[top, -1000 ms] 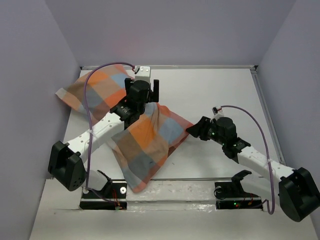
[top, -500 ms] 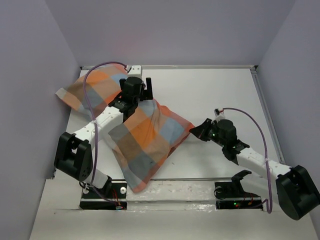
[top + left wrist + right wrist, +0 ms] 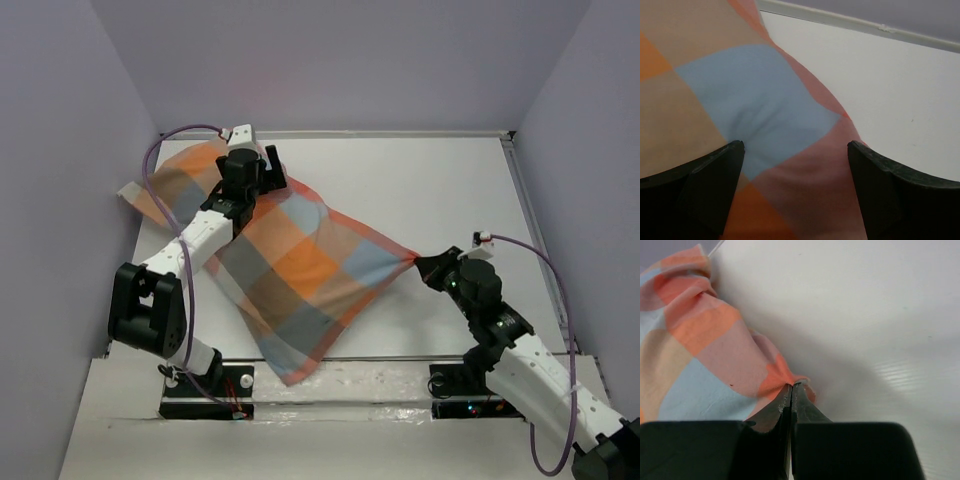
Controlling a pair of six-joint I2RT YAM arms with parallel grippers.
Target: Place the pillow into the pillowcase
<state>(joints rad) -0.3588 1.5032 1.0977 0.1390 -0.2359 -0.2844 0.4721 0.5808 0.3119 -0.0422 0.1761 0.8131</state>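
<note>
The checked orange, grey-blue and cream pillowcase lies flat and stretched diagonally across the left half of the table. No white pillow shows anywhere; it is hidden. My left gripper hovers open over the pillowcase's far left part, and in the left wrist view its fingers straddle the blue and pink checks without pinching them. My right gripper is shut on the pillowcase's right corner. In the right wrist view the jaws pinch a bunched orange tip of fabric.
The white table is boxed in by lilac walls on three sides, with a raised rail along the back. The arm bases stand on a shiny strip at the near edge.
My right gripper closed on the pillowcase's right corner and drew it to the right. The left arm swung back and left. The pillowcase now lies stretched out flatter.
</note>
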